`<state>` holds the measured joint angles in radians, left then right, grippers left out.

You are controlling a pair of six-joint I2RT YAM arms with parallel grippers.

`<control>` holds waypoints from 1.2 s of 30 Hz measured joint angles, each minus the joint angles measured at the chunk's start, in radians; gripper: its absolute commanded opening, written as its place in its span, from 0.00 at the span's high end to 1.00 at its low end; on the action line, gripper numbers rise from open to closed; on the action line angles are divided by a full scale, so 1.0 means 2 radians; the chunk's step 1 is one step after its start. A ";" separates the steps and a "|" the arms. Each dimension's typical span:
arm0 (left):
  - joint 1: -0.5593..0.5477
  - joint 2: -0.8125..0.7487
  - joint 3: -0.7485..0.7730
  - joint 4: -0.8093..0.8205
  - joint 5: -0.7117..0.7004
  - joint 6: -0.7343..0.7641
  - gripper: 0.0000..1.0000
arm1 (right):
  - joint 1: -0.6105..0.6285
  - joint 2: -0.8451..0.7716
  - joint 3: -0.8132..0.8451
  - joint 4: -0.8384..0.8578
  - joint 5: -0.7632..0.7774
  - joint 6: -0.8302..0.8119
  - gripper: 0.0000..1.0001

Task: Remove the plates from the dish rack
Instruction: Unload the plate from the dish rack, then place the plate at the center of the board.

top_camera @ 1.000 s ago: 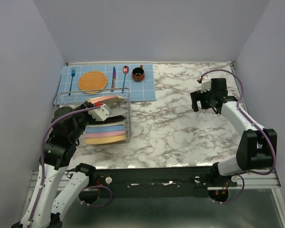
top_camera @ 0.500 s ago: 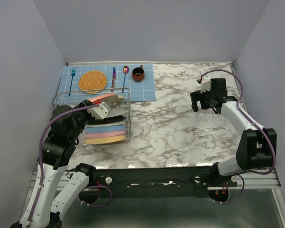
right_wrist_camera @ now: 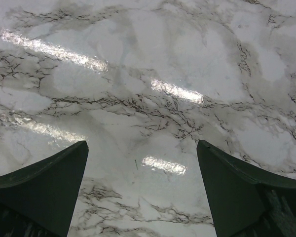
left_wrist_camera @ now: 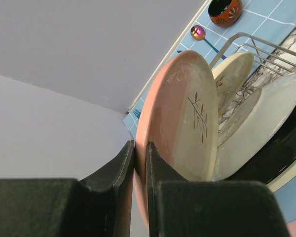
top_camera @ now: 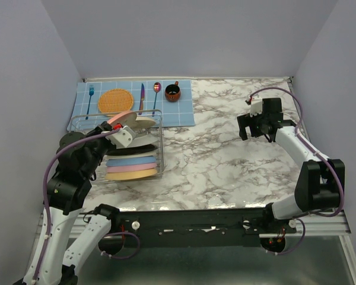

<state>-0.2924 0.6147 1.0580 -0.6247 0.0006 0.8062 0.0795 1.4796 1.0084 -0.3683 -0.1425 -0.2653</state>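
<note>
My left gripper (left_wrist_camera: 139, 165) is shut on the rim of a plate (left_wrist_camera: 182, 113) with a pinkish edge, a cream face and a twig motif. In the top view that plate (top_camera: 122, 116) is tilted above the back middle of the silver wire dish rack (top_camera: 161, 138), with the left gripper (top_camera: 120, 126) just below it. More plates stand in the rack: a cream one (top_camera: 146, 122), a black-rimmed one (top_camera: 140, 148), then blue (top_camera: 133, 160), pink (top_camera: 130, 168) and yellow-orange (top_camera: 130, 175). My right gripper (top_camera: 247, 126) hangs open over bare marble at the right; its jaws (right_wrist_camera: 142, 163) hold nothing.
A blue checked placemat (top_camera: 184, 110) lies behind the rack with an orange woven disc (top_camera: 115, 101), a fork (top_camera: 89, 97), a knife (top_camera: 142, 98), a spoon (top_camera: 156, 94) and a dark red cup (top_camera: 172, 92). Walls close in the left, back and right sides.
The left gripper has lifted the twig plate slightly. The right arm has stayed still.
</note>
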 measured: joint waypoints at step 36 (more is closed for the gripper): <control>0.001 -0.011 -0.075 -0.002 0.055 -0.001 1.00 | 0.224 -0.001 0.140 -0.058 0.053 -0.201 0.02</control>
<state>-0.2901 0.5934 0.9077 -0.6296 0.1104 0.8040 0.5285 1.4784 1.2877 -0.4850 -0.0368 -0.6670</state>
